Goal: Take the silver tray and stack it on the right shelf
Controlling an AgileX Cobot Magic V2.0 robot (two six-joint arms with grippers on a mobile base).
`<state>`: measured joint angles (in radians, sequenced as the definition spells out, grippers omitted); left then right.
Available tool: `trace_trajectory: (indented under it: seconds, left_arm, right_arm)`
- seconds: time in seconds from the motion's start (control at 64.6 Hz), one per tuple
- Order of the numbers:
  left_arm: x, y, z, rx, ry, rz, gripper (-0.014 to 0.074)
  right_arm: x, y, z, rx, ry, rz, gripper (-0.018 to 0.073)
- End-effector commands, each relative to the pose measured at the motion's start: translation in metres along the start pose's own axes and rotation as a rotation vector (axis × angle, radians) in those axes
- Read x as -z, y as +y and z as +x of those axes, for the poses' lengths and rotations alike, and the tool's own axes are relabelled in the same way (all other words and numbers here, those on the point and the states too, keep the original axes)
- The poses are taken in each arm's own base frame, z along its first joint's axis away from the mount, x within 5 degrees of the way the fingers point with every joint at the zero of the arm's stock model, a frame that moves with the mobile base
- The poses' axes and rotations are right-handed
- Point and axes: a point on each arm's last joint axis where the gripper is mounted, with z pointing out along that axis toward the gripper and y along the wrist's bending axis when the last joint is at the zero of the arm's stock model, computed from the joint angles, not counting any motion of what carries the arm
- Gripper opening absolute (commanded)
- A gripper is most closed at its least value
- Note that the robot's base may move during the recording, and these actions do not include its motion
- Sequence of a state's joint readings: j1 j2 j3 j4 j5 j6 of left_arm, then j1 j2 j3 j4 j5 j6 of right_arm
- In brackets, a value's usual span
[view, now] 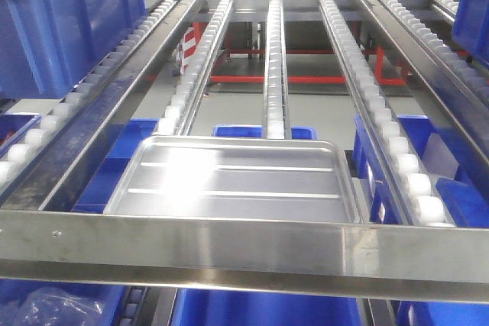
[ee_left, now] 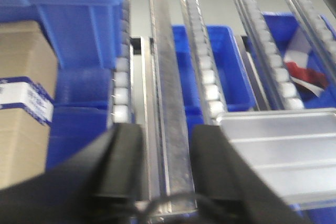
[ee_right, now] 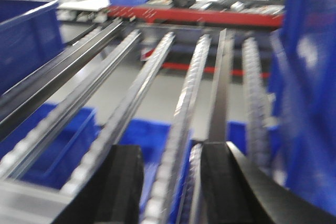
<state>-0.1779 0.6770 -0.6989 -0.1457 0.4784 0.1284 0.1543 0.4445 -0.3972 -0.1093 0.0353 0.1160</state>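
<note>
Finding the silver tray (view: 237, 181) lying flat on the right shelf (view: 359, 253) at 6 o'clock in the front view, sitting on the roller lanes (view: 275, 59) with its near rim just behind the wide front rail (view: 153, 242). Catching strong glare on its left half, with 2 long ribs showing across the base.

Looking toward 12 o'clock along the white rollers, past a grey floor (view: 229, 104) and a red frame (view: 306, 78) below. Noting a big blue crate (view: 61, 20) standing on the neighbouring lanes at 10 o'clock, and more blue bins (ee_left: 215, 61) sitting underneath the rack.

Holding the left gripper (ee_left: 168, 129) spread apart and grasping nothing, its 2 black fingers (ee_left: 123, 150) framing a steel divider rail (ee_left: 165, 77) in the left wrist view; not telling whether touching it. Seeing the tray at 4 o'clock there, just beside the right finger, and a cardboard box (ee_left: 21, 114) at 9 o'clock.

Holding the right gripper (ee_right: 170, 150) likewise parted and gripping nothing, hanging over the lanes. Making out, blurred at 12 o'clock, a red-edged workbench (ee_right: 210, 17) across the room.
</note>
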Motion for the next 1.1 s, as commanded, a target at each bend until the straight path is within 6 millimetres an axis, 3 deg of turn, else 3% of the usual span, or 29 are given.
trace_trajectory:
  seconds: [0.0, 0.17, 0.325, 0.418, 0.573, 0.821, 1.084]
  left_arm:
    - [0.000, -0.005, -0.019, 0.030, -0.072, 0.037, 0.0296]
    - [-0.016, -0.044, -0.026, -0.052, 0.035, 0.268, 0.0297]
    - [-0.036, -0.086, -0.027, -0.156, 0.120, 0.435, 0.0297]
    - [-0.055, -0.099, -0.022, -0.135, 0.170, 0.459, 0.0297]
    - [-0.090, -0.105, -0.017, -0.032, 0.372, 0.437, 0.0296]
    - [-0.139, -0.100, -0.023, 0.005, 0.594, 0.180, 0.0296]
    - [-0.185, -0.116, -0.004, 0.048, 0.717, 0.137, 0.0296]
  right_arm:
    - [-0.008, 0.007, -0.019, 0.007, -0.058, -0.066, 0.0409]
    - [-0.037, 0.033, -0.022, 0.027, 0.166, -0.223, 0.0538]
    - [-0.064, 0.060, -0.020, 0.042, 0.278, -0.331, 0.0541]
    - [-0.080, 0.068, -0.013, -0.096, 0.415, -0.316, 0.0541]
    - [-0.104, 0.079, -0.005, -0.139, 0.624, -0.283, 0.0541]
    - [-0.148, 0.094, 0.003, -0.196, 0.889, -0.176, 0.0541]
    - [-0.186, 0.097, 0.030, -0.234, 0.980, -0.013, 0.0540]
